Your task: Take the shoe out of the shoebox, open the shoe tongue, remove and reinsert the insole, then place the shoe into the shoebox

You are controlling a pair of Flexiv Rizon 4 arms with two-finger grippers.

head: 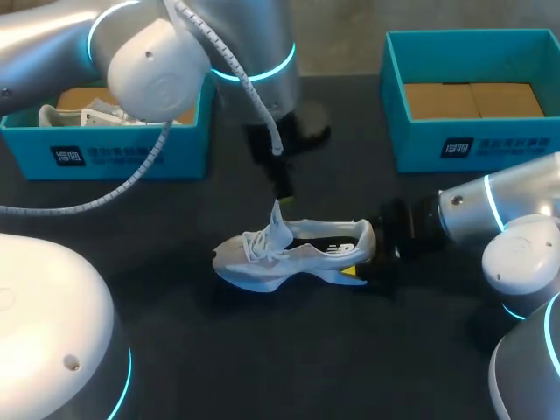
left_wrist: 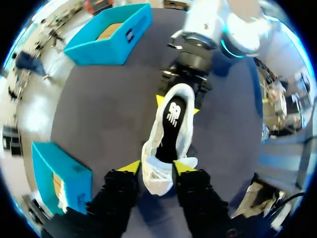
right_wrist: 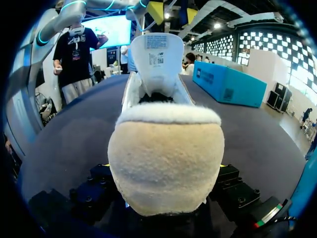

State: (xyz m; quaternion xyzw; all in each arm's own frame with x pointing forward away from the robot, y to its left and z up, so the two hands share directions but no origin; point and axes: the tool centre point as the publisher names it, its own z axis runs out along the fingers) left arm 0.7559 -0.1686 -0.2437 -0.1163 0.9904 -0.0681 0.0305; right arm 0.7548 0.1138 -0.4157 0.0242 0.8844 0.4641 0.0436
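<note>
Now the shoe (head: 297, 254) lies lengthwise between both arms, left gripper (left_wrist: 157, 167) pinched on the lifted tongue (right_wrist: 157, 57), right gripper (left_wrist: 177, 105) clamped around the heel (right_wrist: 166, 163).

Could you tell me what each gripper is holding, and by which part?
The left gripper pinches the shoe by its tongue, pulled upright; the right gripper clamps its heel.

The left arm (head: 153, 66) hangs wrist-down, its jaws pointing at the desk, yellow fingertips (left_wrist: 130, 167) pinching the shoe tongue (head: 278, 223) between them. The right arm (head: 472, 214) lies low and level, its jaws clamped on the heel of the shoe (head: 306, 249).
</note>
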